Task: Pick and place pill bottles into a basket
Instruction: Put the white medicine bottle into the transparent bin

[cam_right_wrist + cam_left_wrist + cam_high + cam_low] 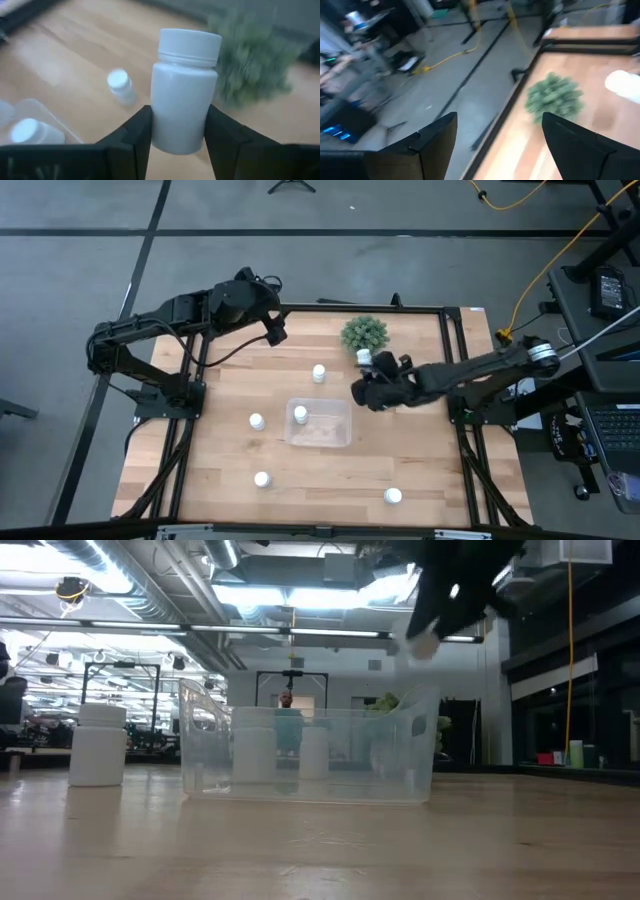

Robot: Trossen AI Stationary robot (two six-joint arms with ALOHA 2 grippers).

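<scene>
My right gripper (176, 131) is shut on a white pill bottle (184, 90), held high above the table between the green plant (364, 332) and the clear tray (318, 423); it shows in the high view (364, 358) and blurred in the low view (422, 640). One bottle (300, 413) stands in the tray. Several bottles stand on the table: one (319, 373) beyond the tray, one (257, 421) to its left, two (262, 479) (393, 496) near the front. My left gripper (277, 332) is open and empty (497, 125), raised at the far left. My right gripper pinches the bottle's lower body (161, 131) between its two fingers, one on each side. The cap end (190, 40) sticks out beyond the fingertips, away from the wrist. The bottle is lifted clear of the table and the tray.
The green spiky plant (255, 65) stands near the table's far edge, just beyond the held bottle. A black metal frame (455, 370) runs around the wooden table top. In the low view a bottle (98, 745) stands left of the tray (310, 755).
</scene>
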